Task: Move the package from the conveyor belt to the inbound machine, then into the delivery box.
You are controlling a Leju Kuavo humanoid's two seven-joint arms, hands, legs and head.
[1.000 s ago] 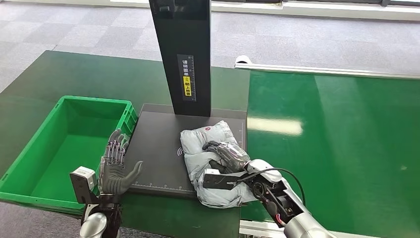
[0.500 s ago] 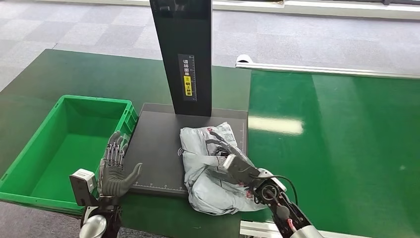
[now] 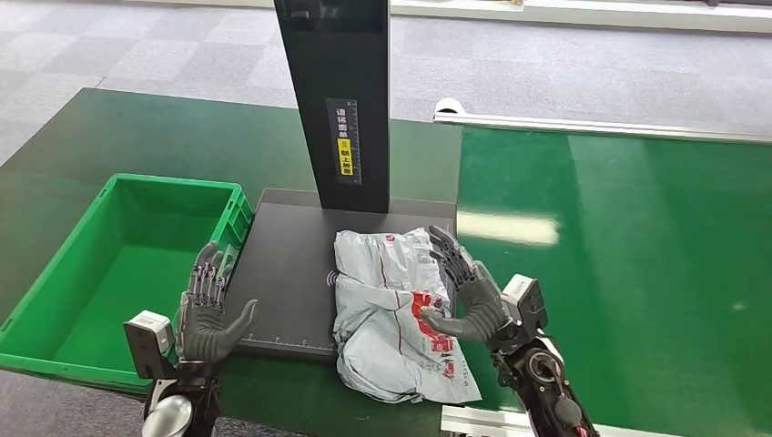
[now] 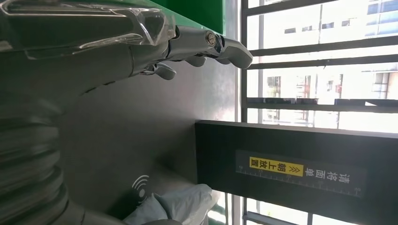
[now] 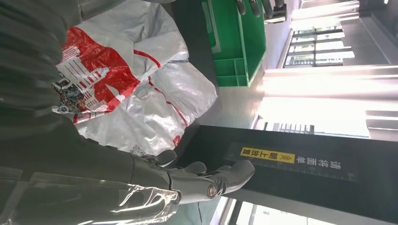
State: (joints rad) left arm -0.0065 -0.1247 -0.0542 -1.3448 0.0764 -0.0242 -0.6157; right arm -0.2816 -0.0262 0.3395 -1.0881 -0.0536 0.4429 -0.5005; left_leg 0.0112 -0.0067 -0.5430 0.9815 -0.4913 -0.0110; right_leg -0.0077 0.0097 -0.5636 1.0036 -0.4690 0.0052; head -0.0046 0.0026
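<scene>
You see the package (image 3: 393,314) overhanging the scanner plate's (image 3: 287,273) front edge, right hand (image 3: 466,296) beside it, left hand (image 3: 211,305) apart, fingers spread, both arms cut off.

Grey package (image 3: 391,309) with red print; green delivery box (image 3: 55,291); black inbound machine (image 3: 282,264), yellow label (image 3: 344,146); green conveyor belt (image 3: 637,255).

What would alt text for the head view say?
A crumpled grey package lies on the black inbound machine, the right robot hand open at its side. The left robot hand is open beside a green delivery box.
</scene>
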